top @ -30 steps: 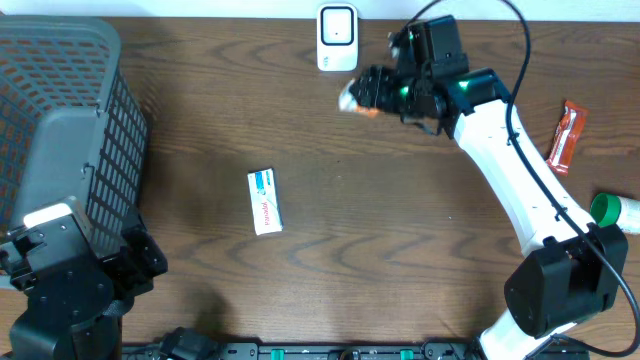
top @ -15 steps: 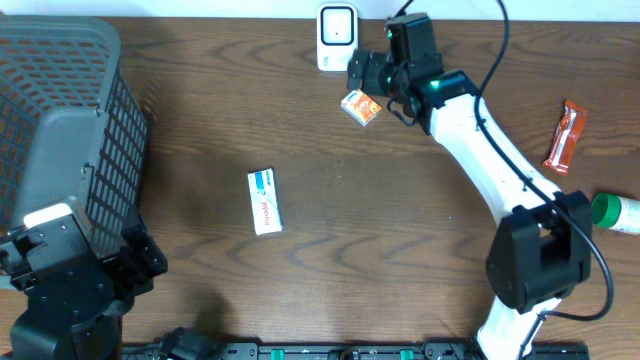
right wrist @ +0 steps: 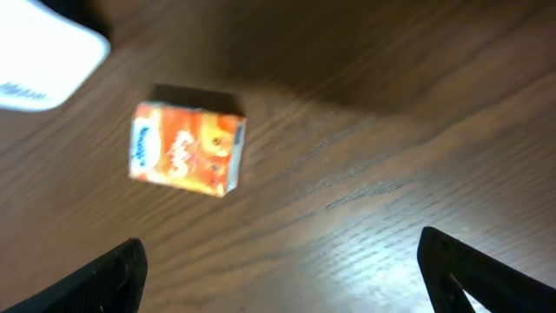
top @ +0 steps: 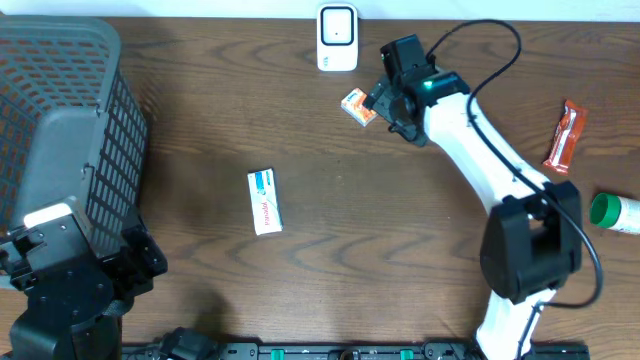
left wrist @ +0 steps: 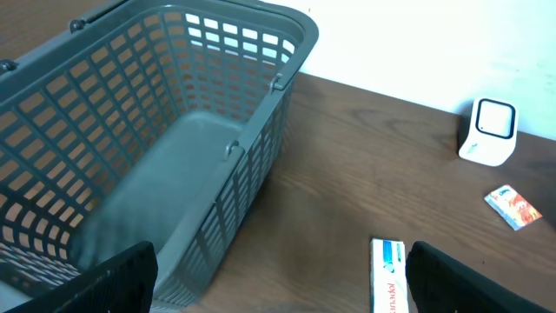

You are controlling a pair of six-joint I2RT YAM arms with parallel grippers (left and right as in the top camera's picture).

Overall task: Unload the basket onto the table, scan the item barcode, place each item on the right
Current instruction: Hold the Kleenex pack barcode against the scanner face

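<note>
My right gripper hangs with its fingers spread wide and nothing between them. It is low over the table and close beside the small orange box, which I take to be the item to scan. The box lies loose on the wood, touching neither finger, just in front of the white scanner at the table's far edge. I judge that spot suits a read, though I can see no barcode on any visible face.

The box rests flat with its orange printed face up. In the right wrist view its long axis runs across the frame, slightly tilted, and its white lettered end is on the scanner's side. From overhead it sits askew to the table's edges.

My left gripper is also spread and empty, parked by the grey basket, well apart from the box.
</note>
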